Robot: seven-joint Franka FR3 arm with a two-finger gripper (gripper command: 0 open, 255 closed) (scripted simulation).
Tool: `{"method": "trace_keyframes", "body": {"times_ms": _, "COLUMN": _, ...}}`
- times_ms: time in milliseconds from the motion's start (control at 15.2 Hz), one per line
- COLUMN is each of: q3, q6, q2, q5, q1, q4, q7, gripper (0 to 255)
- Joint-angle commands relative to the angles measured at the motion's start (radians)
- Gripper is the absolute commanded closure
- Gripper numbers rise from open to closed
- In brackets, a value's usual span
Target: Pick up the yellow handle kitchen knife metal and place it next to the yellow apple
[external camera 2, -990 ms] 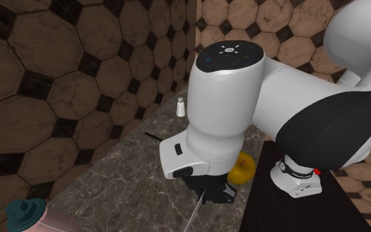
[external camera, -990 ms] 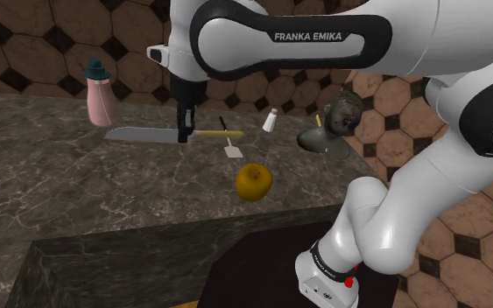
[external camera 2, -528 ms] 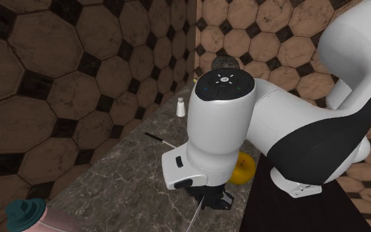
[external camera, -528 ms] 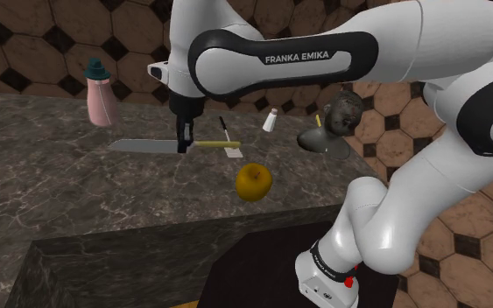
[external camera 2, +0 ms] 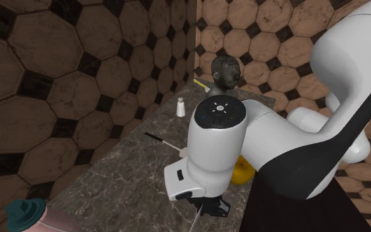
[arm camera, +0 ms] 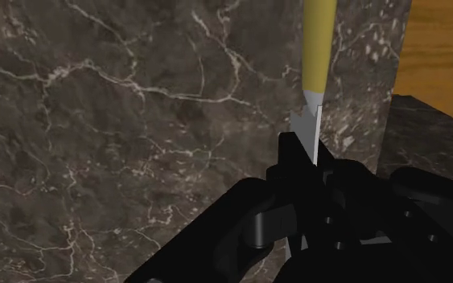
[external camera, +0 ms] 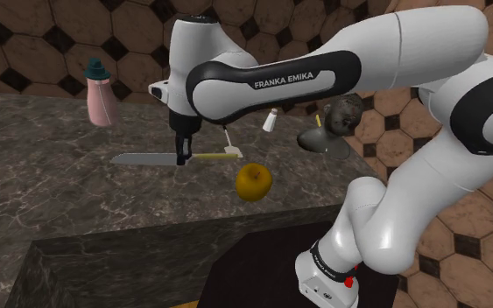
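The tool (external camera: 181,157) is shut on the knife (external camera: 148,159). The wrist view shows its black fingers (arm camera: 290,161) pinching the heel of the blade, just where the grey steel meets the yellow handle (arm camera: 316,48). From where I stand the knife looks to hang a little above the dark marbled table (external camera: 60,201), though I can't be sure of the gap.

What matters for the next move is how the knife lies against the apple (external camera: 253,181). In the shoulder view its long axis runs nearly level across the picture, with the blade pointing to that view's left and the handle to its right. The apple sits to the right of the tool and closer to the table's front edge, so it is on the handle's side — near the handle's tip but clearly apart from it. A small utensil (external camera: 230,149) lies just beyond the handle end, farther from the front edge.

I'd judge the pick-up done and the carry under way. A short shift toward the front edge would bring the handle alongside the fruit, with the blade trailing away from it. The risk is the handle nudging the round apple, which would likely roll.
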Motion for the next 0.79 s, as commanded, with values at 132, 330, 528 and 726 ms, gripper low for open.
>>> {"method": "trace_keyframes", "body": {"times_ms": 132, "q3": 0.000, "q6": 0.054, "q2": 0.021, "q5": 0.001, "q1": 0.000, "q4": -0.032, "q7": -0.001, "gripper": 255}}
{"method": "trace_keyframes", "body": {"times_ms": 330, "q3": 0.000, "q6": 0.094, "q2": 0.038, "q5": 0.002, "q1": 0.000, "q4": -0.056, "q7": -0.002, "gripper": 255}}
{"method": "trace_keyframes", "body": {"times_ms": 528, "q3": 0.000, "q6": 0.135, "q2": 0.057, "q5": 0.003, "q1": 0.000, "q4": -0.078, "q7": -0.003, "gripper": 255}}
{"method": "trace_keyframes", "body": {"times_ms": 726, "q3": 0.000, "q6": 0.175, "q2": 0.077, "q5": 0.005, "q1": 0.000, "q4": -0.097, "q7": -0.004, "gripper": 255}}
